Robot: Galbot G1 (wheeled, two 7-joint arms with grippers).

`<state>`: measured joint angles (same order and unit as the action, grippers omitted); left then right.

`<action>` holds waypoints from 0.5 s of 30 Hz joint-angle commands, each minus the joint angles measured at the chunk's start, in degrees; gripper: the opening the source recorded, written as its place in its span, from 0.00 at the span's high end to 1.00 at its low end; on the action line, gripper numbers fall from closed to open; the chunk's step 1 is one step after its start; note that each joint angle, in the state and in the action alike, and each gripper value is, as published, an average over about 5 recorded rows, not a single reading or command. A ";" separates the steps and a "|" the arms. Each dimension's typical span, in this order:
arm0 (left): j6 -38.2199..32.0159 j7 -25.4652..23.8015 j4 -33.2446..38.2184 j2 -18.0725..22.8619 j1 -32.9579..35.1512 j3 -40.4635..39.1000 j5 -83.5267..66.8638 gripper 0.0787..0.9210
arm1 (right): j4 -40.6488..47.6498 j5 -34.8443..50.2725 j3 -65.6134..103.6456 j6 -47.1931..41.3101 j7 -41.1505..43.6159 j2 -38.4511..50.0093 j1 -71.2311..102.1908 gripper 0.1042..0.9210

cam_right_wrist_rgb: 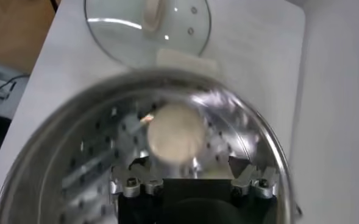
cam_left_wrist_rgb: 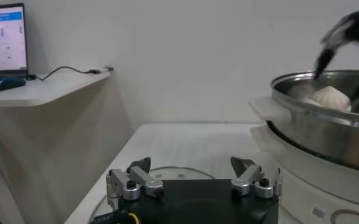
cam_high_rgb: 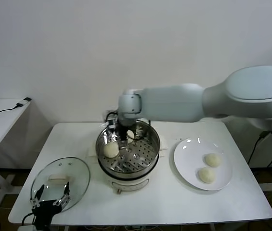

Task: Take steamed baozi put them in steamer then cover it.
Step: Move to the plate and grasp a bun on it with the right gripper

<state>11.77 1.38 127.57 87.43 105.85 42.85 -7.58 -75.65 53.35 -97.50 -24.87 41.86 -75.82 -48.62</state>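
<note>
**Inspector:** Right gripper (cam_high_rgb: pixel 121 139) sits inside the steamer (cam_high_rgb: pixel 148 159), jaws open, beside one baozi (cam_high_rgb: pixel 110 150). Two baozi (cam_high_rgb: pixel 209 167) wait on the plate (cam_high_rgb: pixel 184 159) beside the steamer.

**Operator:** Handling?

**Inspector:** Soft, light dough; you should pinch each gently across its widest part. Left gripper (cam_left_wrist_rgb: pixel 191 178) idles open above the cover (cam_high_rgb: pixel 80 175).

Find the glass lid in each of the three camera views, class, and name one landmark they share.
Head view: the glass lid lies flat on the table, to the robot's left of the steamer.
Left wrist view: only its rim shows, behind the left gripper.
Right wrist view: it lies beyond the steamer's rim.
Shared landmark: the steamer.
</note>
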 commanded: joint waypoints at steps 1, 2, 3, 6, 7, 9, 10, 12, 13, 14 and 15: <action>0.03 -0.04 0.02 -0.22 -0.09 0.14 0.11 0.12 | -13.09 -10.48 -12.89 10.03 12.57 28.34 -16.22 0.12; 0.05 -0.05 0.03 -0.26 -0.14 0.20 0.08 0.12 | -14.05 -12.70 -15.04 10.68 13.10 31.33 -16.60 0.12; 0.09 -0.07 0.03 -0.29 -0.20 0.24 0.06 0.12 | -14.67 -14.83 -16.68 11.12 13.30 33.93 -16.33 0.12; 0.21 -0.10 0.03 -0.35 -0.33 0.26 0.00 0.12 | -15.14 -19.93 -19.05 11.60 12.62 40.27 -12.54 0.12; 0.24 -0.11 0.03 -0.34 -0.35 0.25 0.00 0.12 | -14.95 -21.35 -18.82 11.61 12.20 41.78 -10.47 0.12; 0.31 -0.13 0.02 -0.30 -0.38 0.21 0.03 0.12 | -14.29 -24.12 -17.02 11.38 11.18 44.16 -5.78 0.12; 0.35 -0.14 0.02 -0.28 -0.39 0.19 0.07 0.12 | -13.88 -25.47 -15.54 11.20 10.75 45.19 -3.30 0.12; 0.40 -0.15 0.02 -0.19 -0.39 0.16 0.21 0.12 | -12.89 -27.99 -12.27 10.75 9.95 46.64 1.44 0.12; 0.43 -0.15 0.02 -0.16 -0.37 0.15 0.27 0.12 | -12.26 -29.08 -10.58 10.51 9.63 47.10 4.01 0.12; 0.45 -0.14 0.02 -0.12 -0.36 0.15 0.32 0.12 | -11.57 -30.07 -8.86 10.28 9.38 47.41 6.54 0.12; 0.46 -0.14 0.02 -0.08 -0.35 0.17 0.37 0.12 | -10.87 -30.73 -7.32 10.09 9.17 47.52 8.65 0.12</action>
<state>12.16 1.23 127.61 87.32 105.50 43.05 -7.25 -85.52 34.78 -108.18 -16.85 49.85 -42.86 -51.74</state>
